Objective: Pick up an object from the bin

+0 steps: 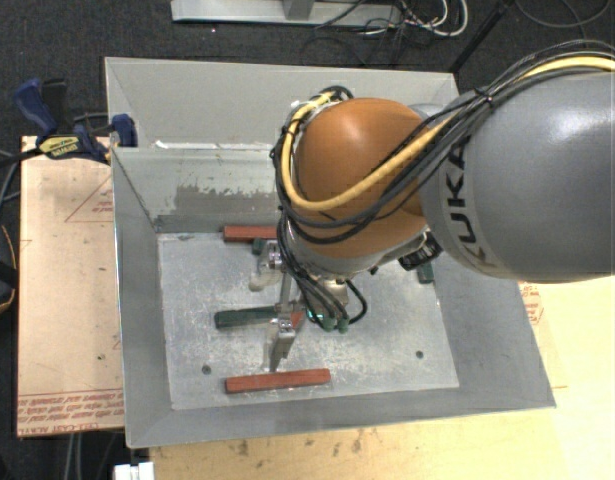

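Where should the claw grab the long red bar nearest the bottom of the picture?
Probably at the middle of the red bar, from straight above, with the claw spanning its narrow width. It lies flat in the bin, long and thin, with bare floor along both long sides.

Even overhead light casts faint shadows (soft glare on the orange cover (357, 163)).

The large grey rounded metal arm link (547, 168) carries dark block lettering on its side, turned on end along the link's left edge. The letters "KUK" can be read there. Past these, the black and yellow cables (427, 143) cross the lettering.
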Robot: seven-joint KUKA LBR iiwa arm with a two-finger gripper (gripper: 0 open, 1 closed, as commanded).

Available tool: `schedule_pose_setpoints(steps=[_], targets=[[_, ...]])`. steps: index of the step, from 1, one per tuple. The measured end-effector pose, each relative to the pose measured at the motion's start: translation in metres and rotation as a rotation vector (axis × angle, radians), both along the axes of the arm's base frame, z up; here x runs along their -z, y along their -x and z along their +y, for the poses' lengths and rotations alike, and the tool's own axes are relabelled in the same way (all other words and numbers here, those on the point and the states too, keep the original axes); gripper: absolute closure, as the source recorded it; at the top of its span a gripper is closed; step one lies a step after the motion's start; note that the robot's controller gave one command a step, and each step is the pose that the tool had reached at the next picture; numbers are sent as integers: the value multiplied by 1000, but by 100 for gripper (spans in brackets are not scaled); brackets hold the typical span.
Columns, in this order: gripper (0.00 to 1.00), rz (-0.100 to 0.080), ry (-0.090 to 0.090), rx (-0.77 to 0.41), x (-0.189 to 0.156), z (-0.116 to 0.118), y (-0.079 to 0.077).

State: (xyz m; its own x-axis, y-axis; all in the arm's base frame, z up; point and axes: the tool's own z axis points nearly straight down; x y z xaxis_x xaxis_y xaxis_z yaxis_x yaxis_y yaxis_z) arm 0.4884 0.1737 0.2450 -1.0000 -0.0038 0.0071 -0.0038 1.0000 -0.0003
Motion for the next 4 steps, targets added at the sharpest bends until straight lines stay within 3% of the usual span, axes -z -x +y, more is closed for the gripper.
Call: schedule_pose_setpoints(steps=[1,2,3,4], targets=[[0,-7,-1,4,-3,-1,-2],[0,-12,-3,-7,57,4,-3],[0,-11,-3,143,125,-8,-11],[100,-9,-2,115,164,-27,-1]])
